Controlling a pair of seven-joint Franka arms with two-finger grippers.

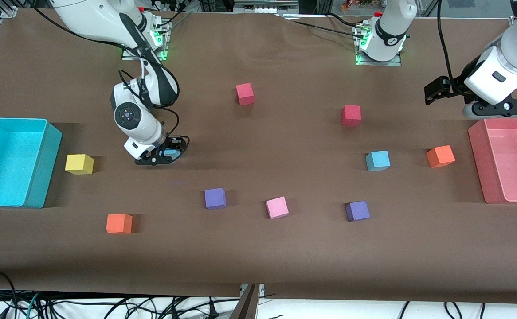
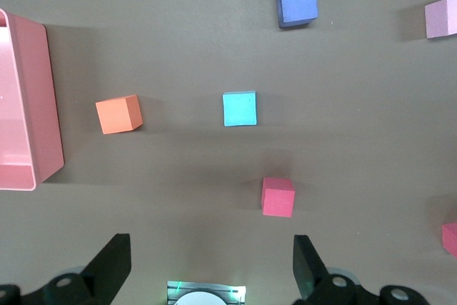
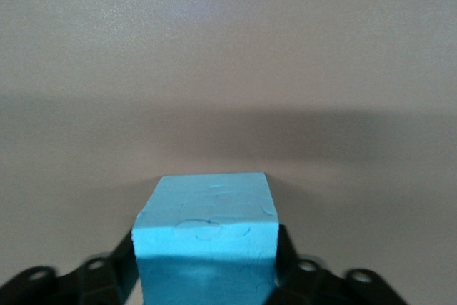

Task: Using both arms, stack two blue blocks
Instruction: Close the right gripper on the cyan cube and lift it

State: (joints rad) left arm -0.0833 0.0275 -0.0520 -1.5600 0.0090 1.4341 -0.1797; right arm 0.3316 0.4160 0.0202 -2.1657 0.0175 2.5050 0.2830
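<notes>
Two sky-blue foam cubes: first (image 3: 206, 237) clenched in right gripper (image 1: 166, 153) (low, mid-table); second (image 1: 377, 160) free; left gripper (image 2: 212, 266) spread wide, waiting.

Blue block (image 1: 168, 153) mostly hidden inside the right gripper (image 1: 163, 156) | we see its base cropped in the right wrist view | left gripper's (image 2: 211, 266) fingertips visible

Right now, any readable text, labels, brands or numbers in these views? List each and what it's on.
None can be read.
The blue blocks and the other coloured cubes are plain.
The cyan bin and the pink bin carry no marks.
A small dark mark on the left arm's base is too small to read.
</notes>
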